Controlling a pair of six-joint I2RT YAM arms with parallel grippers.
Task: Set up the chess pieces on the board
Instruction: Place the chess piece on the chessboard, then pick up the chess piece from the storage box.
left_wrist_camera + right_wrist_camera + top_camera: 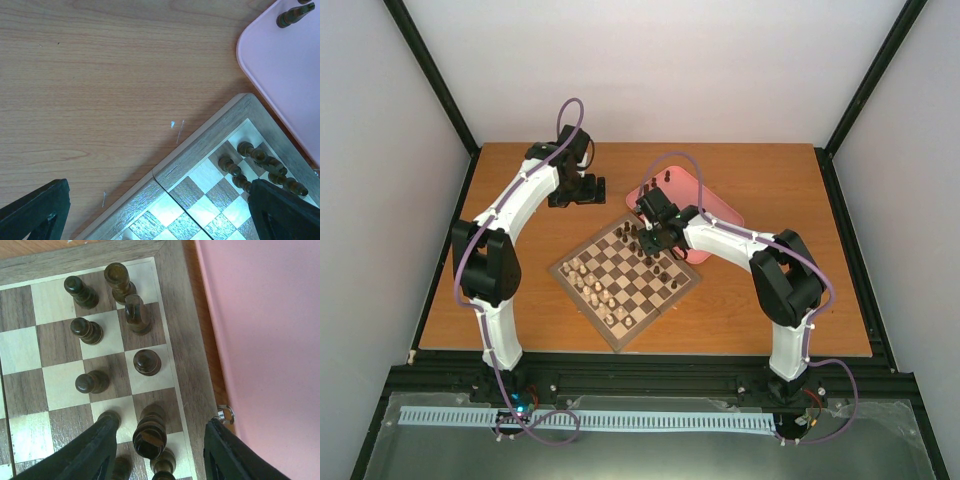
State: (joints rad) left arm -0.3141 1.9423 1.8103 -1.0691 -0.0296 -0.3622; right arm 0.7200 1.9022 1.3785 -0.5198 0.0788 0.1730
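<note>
Tiny dark chess pieces point(149, 432): look light, hard, smooth, easy to tip. Best pinched at the thin neck. Lined up along the board point(172, 340) edge, one between spread right gripper point(162, 445) jaws, not squeezed. Over the bare table beside the board, left gripper point(157, 215) spread too.

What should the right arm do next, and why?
Probably lift straight up: the right fingers stand open around a dark piece standing on the board, with neighbours close by. More dark pieces wait on the pink tray.

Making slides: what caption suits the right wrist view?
Open right gripper straddling a tall dark chess piece at the board's edge, pink tray alongside.
</note>
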